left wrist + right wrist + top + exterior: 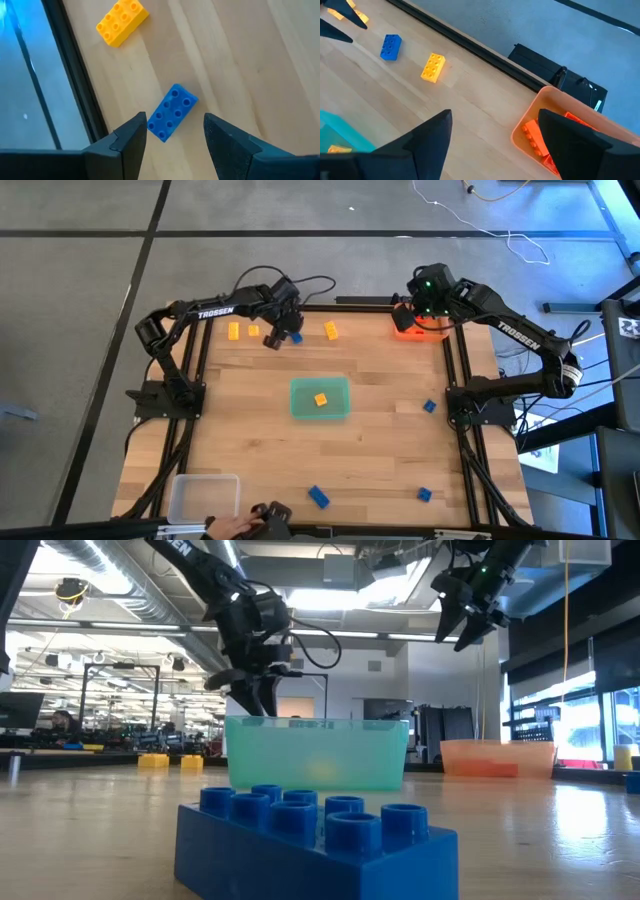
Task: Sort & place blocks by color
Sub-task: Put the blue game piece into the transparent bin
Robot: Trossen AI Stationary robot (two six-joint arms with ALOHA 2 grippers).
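Two hands hover with fingers spread, holding nothing: the left hand [283,333] over a blue block [172,112] at the table's [250,440] upper left, the right hand [420,308] above the orange tray [415,332] at upper right, orange-red blocks [536,136] inside.

High view: looking straight down on the whole bench [260,440]. Low view: sitting at bench height, facing the room, nearly touching a blue block [315,840]. Wrist views: angling down from close above; both are sharing another blue block [172,112] [390,47].
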